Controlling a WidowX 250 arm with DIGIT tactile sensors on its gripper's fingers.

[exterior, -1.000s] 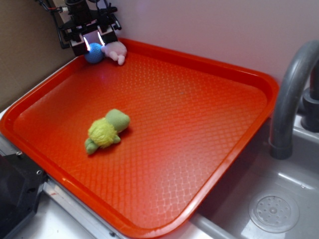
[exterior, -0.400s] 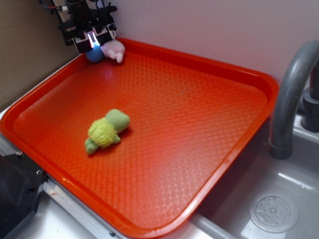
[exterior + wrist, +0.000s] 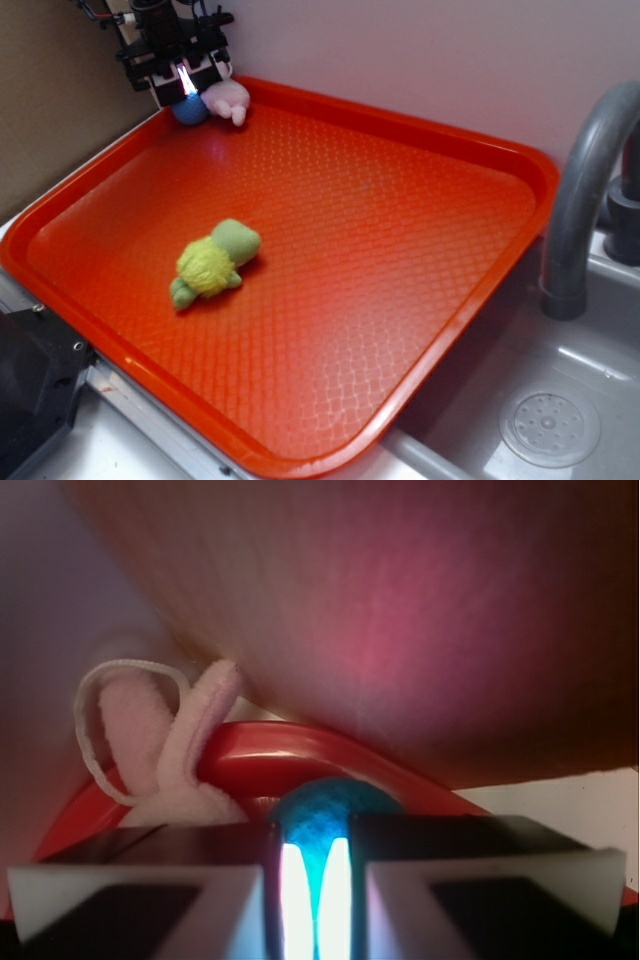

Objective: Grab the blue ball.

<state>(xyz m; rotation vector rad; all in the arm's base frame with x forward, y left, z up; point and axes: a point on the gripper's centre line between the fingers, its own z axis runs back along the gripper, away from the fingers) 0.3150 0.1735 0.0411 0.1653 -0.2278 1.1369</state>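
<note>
Gripper [image 3: 185, 82] down at the far left corner of the red tray [image 3: 520, 160], closed to a narrow gap just above the blue ball [image 3: 189, 109]. In the wrist view, ball [image 3: 330, 810] beyond the tips of the two closed fingers [image 3: 140, 910], only a thin bright slit left between them, blue showing above and through the gap. Ball low in that corner, against the tray rim. Pink plush animal [image 3: 228, 99] touching or just beside the ball, along the far edge, its pale loop [image 3: 100, 725] and ear visible next to the fingers in the wrist view. Green-yellow plush turtle [image 3: 212, 263] well apart, lying toward the near left edge of the tray. Grey faucet [image 3: 590, 190] and sink drain [image 3: 549, 427] beyond the tray's right edge.
</note>
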